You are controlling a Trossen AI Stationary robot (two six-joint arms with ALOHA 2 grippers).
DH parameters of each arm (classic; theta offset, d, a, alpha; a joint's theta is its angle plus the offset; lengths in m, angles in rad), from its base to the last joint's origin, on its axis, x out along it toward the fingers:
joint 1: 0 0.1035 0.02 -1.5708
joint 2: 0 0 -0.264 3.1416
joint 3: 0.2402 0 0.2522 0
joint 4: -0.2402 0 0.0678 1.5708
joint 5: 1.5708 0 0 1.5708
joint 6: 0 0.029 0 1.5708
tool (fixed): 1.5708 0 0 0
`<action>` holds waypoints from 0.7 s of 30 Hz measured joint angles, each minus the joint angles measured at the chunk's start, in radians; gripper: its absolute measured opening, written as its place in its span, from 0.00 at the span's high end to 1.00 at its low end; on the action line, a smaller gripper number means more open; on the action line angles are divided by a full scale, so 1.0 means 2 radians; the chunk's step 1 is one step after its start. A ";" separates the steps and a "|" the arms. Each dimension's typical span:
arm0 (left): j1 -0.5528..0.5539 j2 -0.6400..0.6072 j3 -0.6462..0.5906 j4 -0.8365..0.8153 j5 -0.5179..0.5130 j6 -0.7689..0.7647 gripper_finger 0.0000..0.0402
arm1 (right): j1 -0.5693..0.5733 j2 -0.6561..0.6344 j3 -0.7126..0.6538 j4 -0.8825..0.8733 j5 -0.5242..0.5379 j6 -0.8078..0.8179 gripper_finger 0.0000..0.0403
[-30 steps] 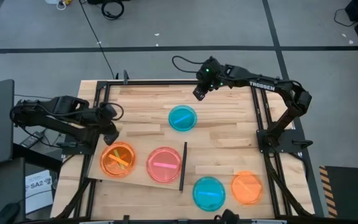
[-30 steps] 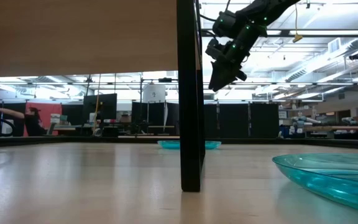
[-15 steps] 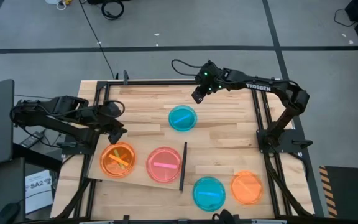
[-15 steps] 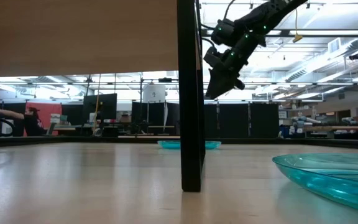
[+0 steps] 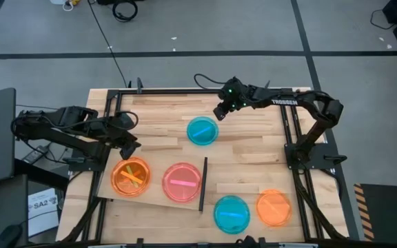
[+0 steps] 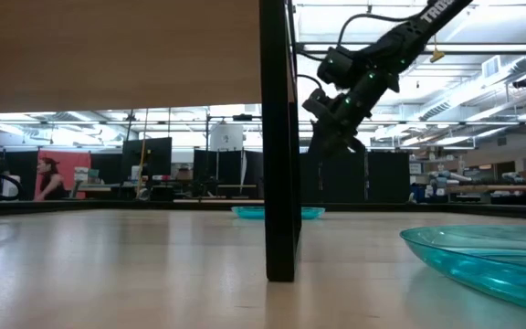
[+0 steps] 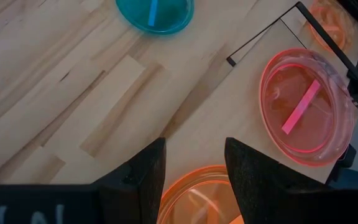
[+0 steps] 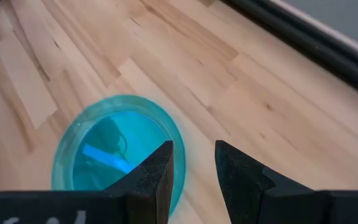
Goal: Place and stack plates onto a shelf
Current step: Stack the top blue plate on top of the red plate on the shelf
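Note:
The shelf is a pale panel at the table's near left, with a black strip along its right edge. An orange plate and a pink plate lie flat on it. A blue plate lies on the tabletop at the middle. Another blue plate and an orange plate lie near the front edge. My right gripper is open in the air, just beyond the middle blue plate's far right rim. My left gripper is open above the shelf orange plate's far edge.
Black frame rails run along the table's left and right sides. Bare plank tabletop lies between the middle blue plate and the front plates. In the low view the shelf's black strip stands upright in front.
My right gripper has come down and moved a little toward the near edge, closer to the middle blue plate. The plates have stayed where they were.

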 joint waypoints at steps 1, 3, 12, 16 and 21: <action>0.000 0.000 0.000 0.000 0.000 0.000 0.57 | 0.000 0.000 -0.008 0.010 0.000 0.000 0.69; 0.000 0.000 0.000 0.000 0.000 0.000 0.57 | 0.003 0.000 -0.025 0.038 -0.001 0.002 0.69; 0.000 0.000 0.000 0.000 0.000 0.000 0.57 | 0.023 0.000 -0.100 0.128 -0.002 0.030 0.69; 0.000 0.000 0.000 0.000 0.000 0.000 0.57 | 0.033 0.000 -0.117 0.143 -0.001 0.030 0.69; 0.000 0.000 0.000 0.000 0.000 0.000 0.57 | 0.046 0.000 -0.120 0.143 0.006 0.030 0.69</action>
